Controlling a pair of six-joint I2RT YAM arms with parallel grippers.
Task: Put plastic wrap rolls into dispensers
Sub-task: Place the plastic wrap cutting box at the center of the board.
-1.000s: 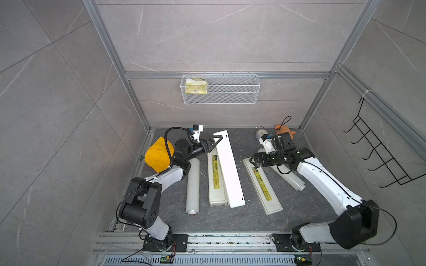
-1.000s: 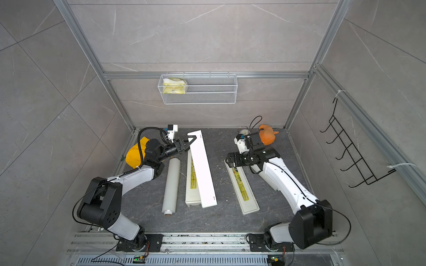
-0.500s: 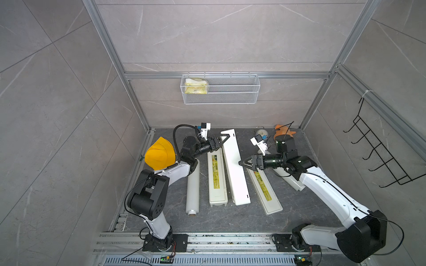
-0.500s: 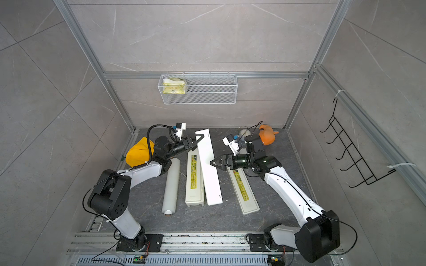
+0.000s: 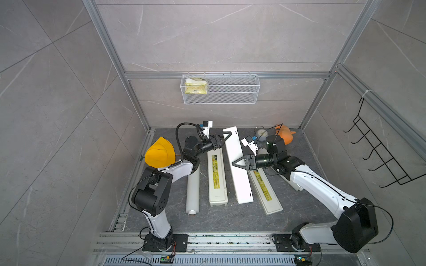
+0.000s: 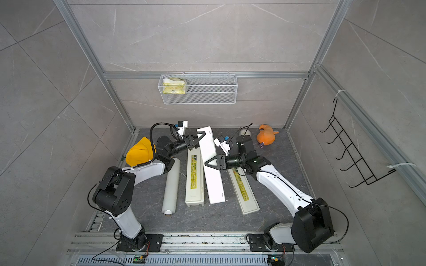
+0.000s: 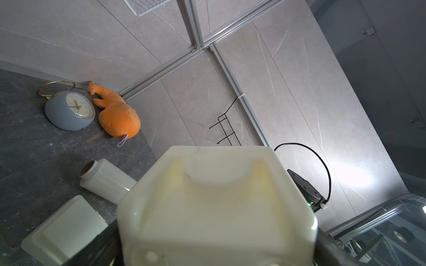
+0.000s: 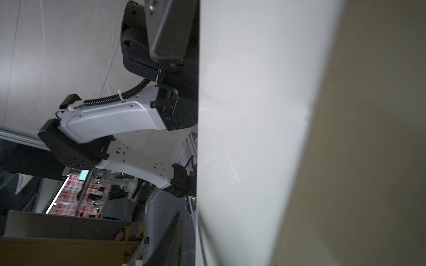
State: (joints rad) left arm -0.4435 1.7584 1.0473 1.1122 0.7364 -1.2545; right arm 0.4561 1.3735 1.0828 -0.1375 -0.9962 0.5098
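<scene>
The long translucent-white plastic wrap roll point(image 5: 193, 191) lies flat on the dark grey stone-patterned counter point(image 5: 299, 218), lower middle in both top views. Its long axis runs from the frame's lower edge up toward the back wall. It is parallel to the long narrow cream-white plastic dispenser box point(image 5: 217, 195), just left of it with a thin strip of counter between. That box is closed: it bears the yellow label strip point(image 5: 216, 175) and lies flat, and a separate plain white dispenser box is held up on its right. The left pincer point(image 5: 224, 137) sits at the white box's upper end. In the left wrist view the cream box end fills the space between its dark fingers point(image 7: 99, 246), so I judge it clamped across that end with the jaws wide. The right pincer point(image 5: 238, 164) is at the white box's right long edge, mid-length; whether it has closed on it I cannot tell. The roll thus lies left of both pincers, beyond the labelled box, with its upper end under the left arm, which is the nearer one. A second roll point(image 7: 108, 182) lies partly under the right arm, beside the second labelled dispenser point(image 5: 273, 205), which is closed and angled toward the lower right. Both labels carry dark print too small to read, and no brand is legible.
</scene>
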